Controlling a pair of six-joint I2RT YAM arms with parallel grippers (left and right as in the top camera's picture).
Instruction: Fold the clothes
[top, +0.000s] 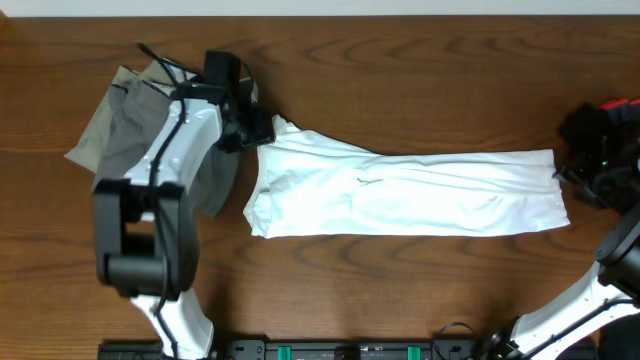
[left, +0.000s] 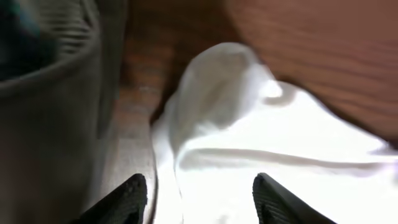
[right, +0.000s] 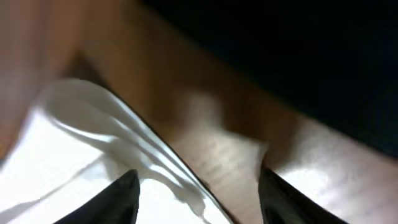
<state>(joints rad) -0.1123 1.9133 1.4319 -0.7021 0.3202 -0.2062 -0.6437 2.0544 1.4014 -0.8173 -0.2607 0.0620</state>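
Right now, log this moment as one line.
white T-shirt: folded strip, flat | left tool: open, left end | right tool: open, right end

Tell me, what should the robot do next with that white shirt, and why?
Probably close the right gripper on the shirt's right end and pull it right: the white T-shirt lies in a long folded strip, and the left gripper and right gripper stand open at its ends, holding nothing.

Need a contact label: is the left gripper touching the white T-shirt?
Cannot tell. Left wrist view: left gripper open over the T-shirt, blurred, neither gap nor contact plain; overhead view settles nothing.
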